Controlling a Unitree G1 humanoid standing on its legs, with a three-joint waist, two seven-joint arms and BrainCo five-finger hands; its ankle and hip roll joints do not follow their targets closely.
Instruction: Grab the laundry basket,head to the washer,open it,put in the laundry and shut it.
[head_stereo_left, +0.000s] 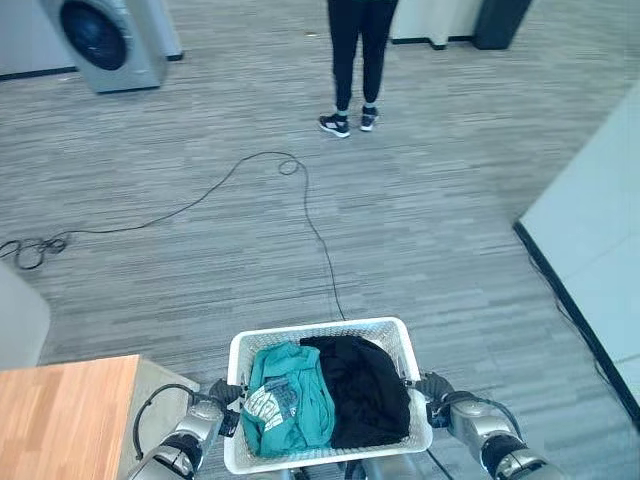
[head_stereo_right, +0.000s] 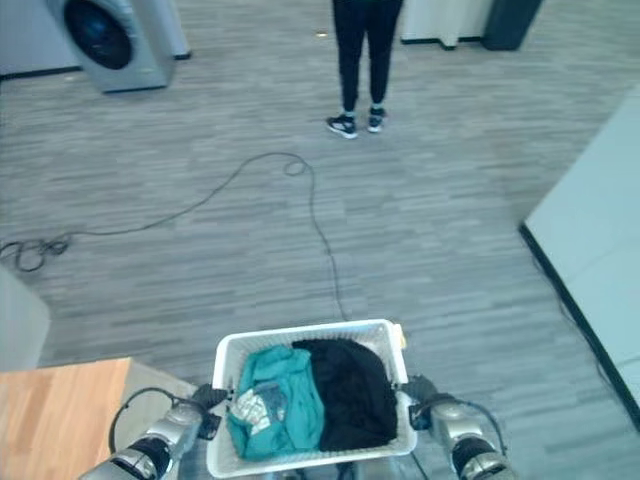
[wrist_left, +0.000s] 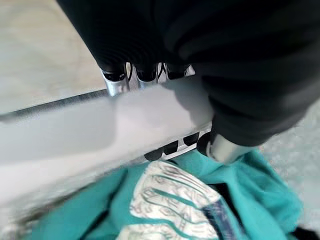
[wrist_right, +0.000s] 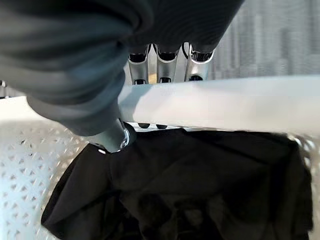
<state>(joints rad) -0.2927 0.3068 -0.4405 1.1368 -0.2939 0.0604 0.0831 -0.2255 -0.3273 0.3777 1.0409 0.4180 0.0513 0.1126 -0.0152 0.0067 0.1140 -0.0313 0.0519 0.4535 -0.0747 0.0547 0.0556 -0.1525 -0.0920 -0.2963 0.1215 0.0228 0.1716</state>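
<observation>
Right now we hold the white laundry basket (head_stereo_left: 392, 331) up between both hands, low in the head views and close to us. Our left hand (head_stereo_left: 222, 394) grips the basket's left rim; in the left wrist view its fingers (wrist_left: 116, 82) hook over the outside of the white rim while the thumb (wrist_left: 223, 148) presses on the inner side, so the rim is clamped between them. Our right hand (head_stereo_left: 434, 388) does the same on the right rim: in the right wrist view its fingers (wrist_right: 165, 65) curl over the outer edge and the thumb (wrist_right: 111, 139) sits against the inner wall.

Inside the basket lie two pieces of laundry. A teal garment (head_stereo_left: 300, 400) with a pale printed patch fills the left half, and a black garment (head_stereo_left: 365, 385) fills the right half, the two touching along the middle.

Across the grey carpeted floor (head_stereo_left: 440, 220), the washer (head_stereo_left: 108, 40) stands at the far left, well apart from the basket, its round dark door facing into the room and looking shut. A person (head_stereo_left: 357, 60) in dark trousers and black shoes stands at the far middle. A wooden table (head_stereo_left: 65, 415) shows its corner at the near left, just beside our left arm.
</observation>
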